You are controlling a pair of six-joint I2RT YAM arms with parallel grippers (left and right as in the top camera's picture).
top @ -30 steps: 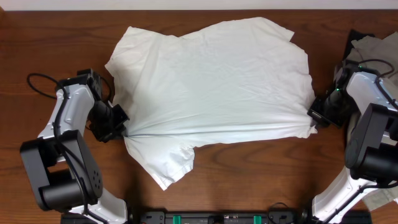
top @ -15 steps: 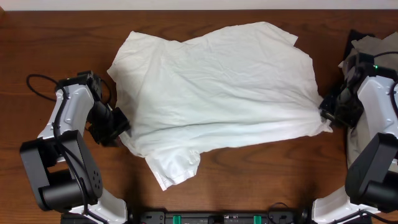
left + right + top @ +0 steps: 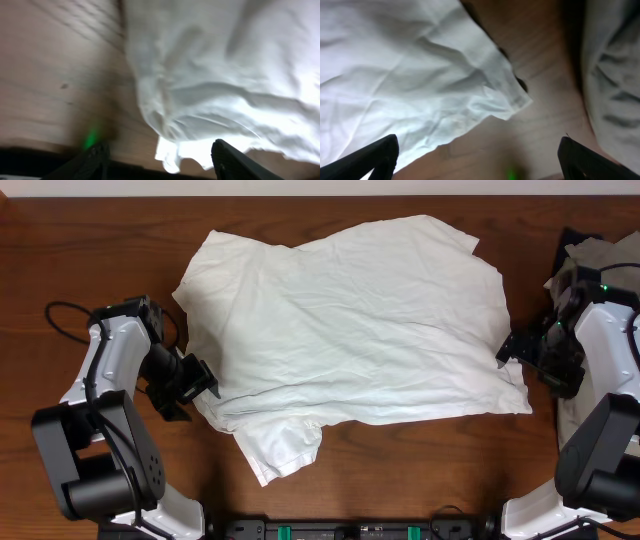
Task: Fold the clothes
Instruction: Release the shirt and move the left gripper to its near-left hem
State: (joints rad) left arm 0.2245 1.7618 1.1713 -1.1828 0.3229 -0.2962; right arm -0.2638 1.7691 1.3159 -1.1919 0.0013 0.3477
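The clothes, one plain white wrinkled T-shirt [image 3: 350,320], lie spread flat on the brown table, with a sleeve folded out toward the front left. My left gripper [image 3: 205,380] stands open at the shirt's left edge. In the left wrist view a loose part of the shirt [image 3: 225,75] lies on the table below the open fingers of the left gripper [image 3: 160,152], ungripped. My right gripper [image 3: 510,352] stands open at the shirt's right edge. The right wrist view has the shirt's corner [image 3: 395,65] lying ahead of the wide-open right gripper [image 3: 477,150], with bare wood between the fingers.
A grey cloth [image 3: 600,255] lies at the table's right edge, close behind the right arm, and fills the right side of the right wrist view [image 3: 615,75]. A black cable [image 3: 60,315] loops beside the left arm. Bare wood [image 3: 100,240] surrounds the shirt.
Both grippers have opened and let go of the shirt's side edges. The taut line across the shirt's lower part has gone slack and the cloth has settled flat.
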